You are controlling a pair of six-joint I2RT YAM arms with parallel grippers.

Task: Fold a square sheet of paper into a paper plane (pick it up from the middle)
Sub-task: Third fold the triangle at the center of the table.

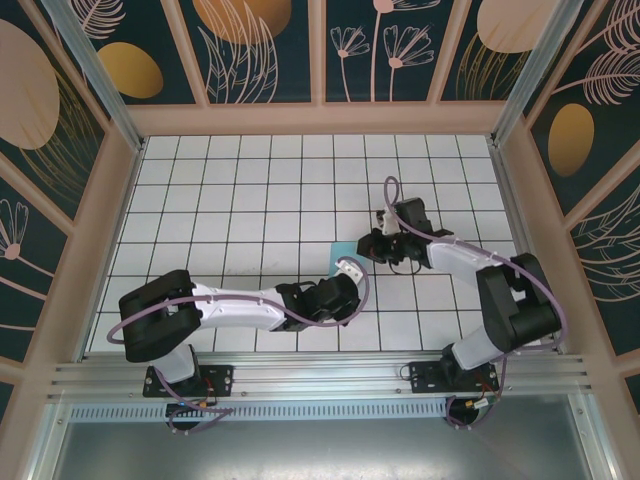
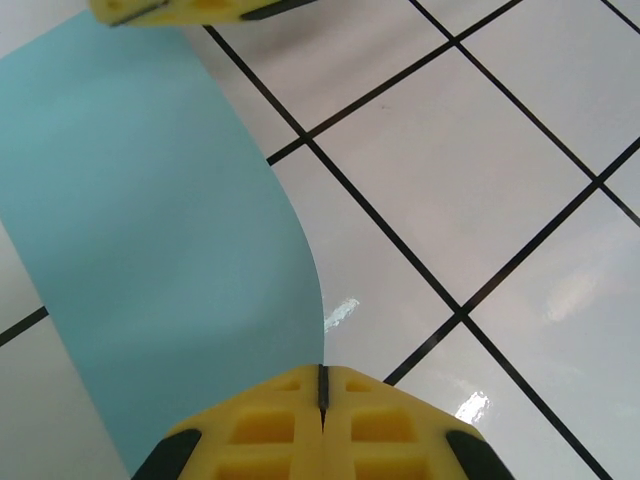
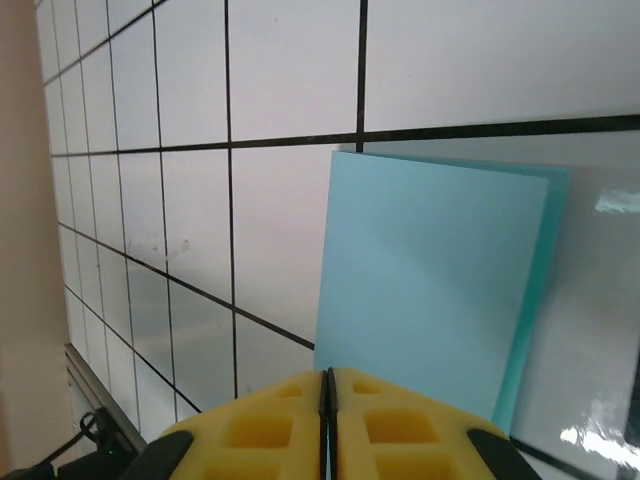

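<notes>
The light-blue sheet of paper (image 1: pixel 335 254) lies mid-table between my two grippers. In the left wrist view the sheet (image 2: pixel 150 220) rises in a curve off the tiles, and its edge runs straight into the seam of my left gripper (image 2: pixel 322 385), which is shut on it. My left gripper (image 1: pixel 349 268) sits at the sheet's near right side. In the right wrist view the sheet (image 3: pixel 430 290) looks doubled over, with a lower layer peeking out on the right. My right gripper (image 3: pixel 327 385) is shut, its tips over the sheet's far corner. The right fingers (image 2: pixel 190 8) meet the sheet's far end.
The white grid-tile tabletop (image 1: pixel 240 190) surrounds the sheet. Wooden frame walls (image 1: pixel 110 200) close in the table on the left, back and right. The right arm's cable (image 1: pixel 392 190) loops above its wrist.
</notes>
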